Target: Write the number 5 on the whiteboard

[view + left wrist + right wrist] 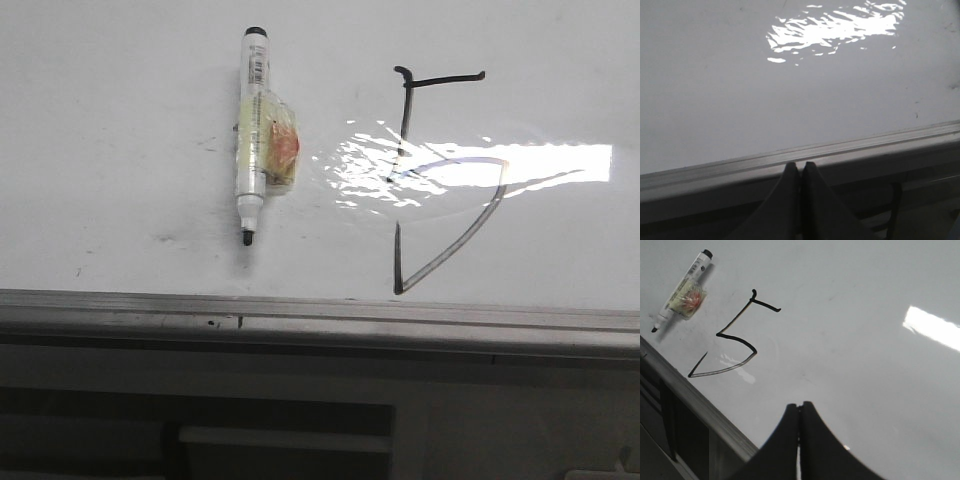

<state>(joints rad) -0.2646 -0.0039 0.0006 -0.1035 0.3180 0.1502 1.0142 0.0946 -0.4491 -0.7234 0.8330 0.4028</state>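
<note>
The glossy whiteboard [120,120] fills the front view, with its grey edge rail [320,312] along the near side. The number 5 [404,140] is drawn in thin black strokes right of centre; it also shows in the right wrist view [732,335]. A white marker [250,130], uncapped, tip toward the rail, lies on the board left of the 5, with a clear wrap around its middle. It shows in the right wrist view too [682,292]. My left gripper [800,165] is shut and empty over the rail. My right gripper [800,405] is shut and empty above bare board.
A bright light reflection [470,165] lies across the middle of the 5. Small dark smudges [165,238] mark the board left of the marker tip. Below the rail is a dark frame and shelf [280,430].
</note>
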